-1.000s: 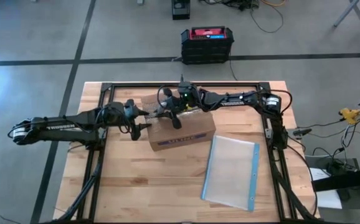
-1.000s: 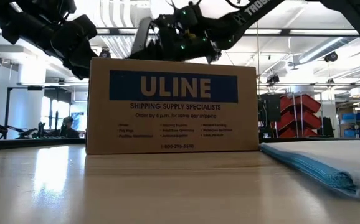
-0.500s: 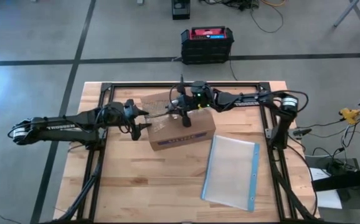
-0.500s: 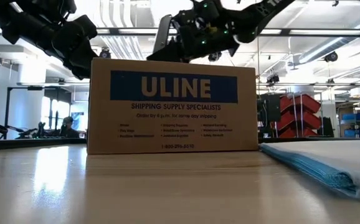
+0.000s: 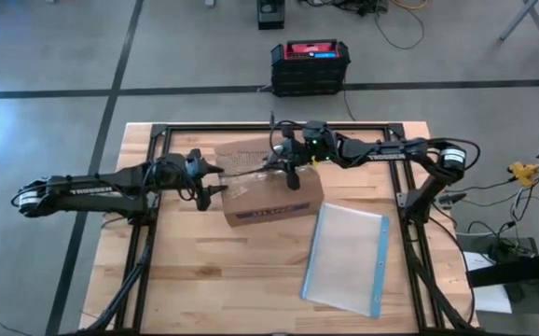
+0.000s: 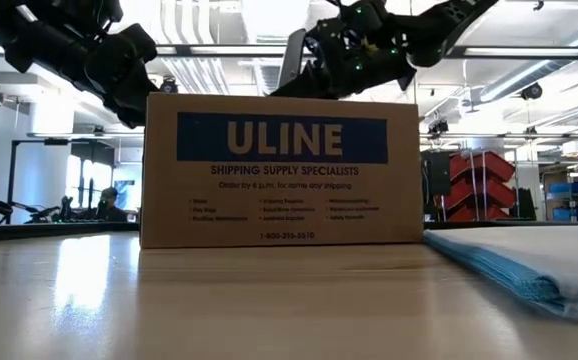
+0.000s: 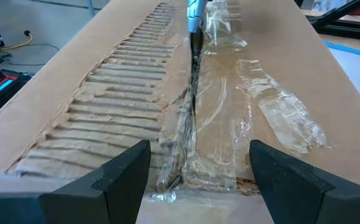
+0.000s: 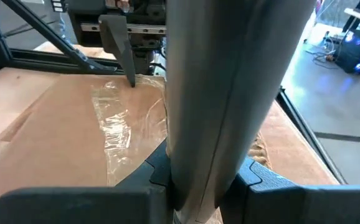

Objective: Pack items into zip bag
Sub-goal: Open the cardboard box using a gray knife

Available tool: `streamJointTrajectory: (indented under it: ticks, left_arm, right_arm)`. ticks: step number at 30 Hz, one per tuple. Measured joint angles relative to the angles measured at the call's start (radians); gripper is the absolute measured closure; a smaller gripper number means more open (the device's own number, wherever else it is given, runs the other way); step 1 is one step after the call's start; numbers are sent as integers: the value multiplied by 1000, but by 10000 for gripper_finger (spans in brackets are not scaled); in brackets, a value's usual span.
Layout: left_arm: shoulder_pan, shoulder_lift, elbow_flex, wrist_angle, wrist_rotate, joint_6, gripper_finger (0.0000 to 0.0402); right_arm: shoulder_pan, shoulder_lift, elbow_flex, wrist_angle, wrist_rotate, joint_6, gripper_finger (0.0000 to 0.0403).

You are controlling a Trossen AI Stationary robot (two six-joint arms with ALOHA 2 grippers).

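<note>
The brown ULINE box stands mid-table, its taped top seam facing up. My right gripper hangs over the box top, shut on a grey cutter. My left gripper stands open at the box's left end, one finger on each side of the seam. I cannot tell whether it touches the cardboard. The clear zip bag with its blue strip lies flat on the table at the near right. The items are hidden. My right gripper pinches the cutter's grey handle between its two fingers, coming from the table's right and slanting a little down. The cutter stands steeply tilted over the box. Its lower tip sits in the taped seam on the box top.
The dark metal frame runs around the table's edges. Bare wood lies at the near left of the table. Torn tape and peeled cardboard run along the seam.
My right gripper has gone toward the table's right edge over the box top, still shut on the cutter, whose tip has travelled along the seam away from my left gripper.
</note>
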Motion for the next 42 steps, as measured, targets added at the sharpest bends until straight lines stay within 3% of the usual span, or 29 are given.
streamJointTrajectory:
  ticks: [7, 17, 26, 31, 35, 42]
  left_arm:
    - [0, 0, -17, 44, -2, -1, 143]
    - [0, 4, 11, 117, -2, 51, 143]
    - [0, 21, 117, 136, 1, 211, 143]
    - [0, 143, 87, 193, 11, 197, 143]
    - [0, 241, 77, 228, 24, 167, 143]
    - [0, 274, 78, 224, 22, 125, 143]
  right_arm:
    - [9, -5, -9, 18, 18, 123, 346]
    - [59, 28, -4, 54, 191, 152, 346]
    - [58, 28, -3, 38, 186, 110, 346]
    - [50, 23, -3, 21, 174, 85, 346]
    - [23, 19, -2, -11, 103, 90, 346]
    - [-14, -19, 1, -116, 41, 68, 346]
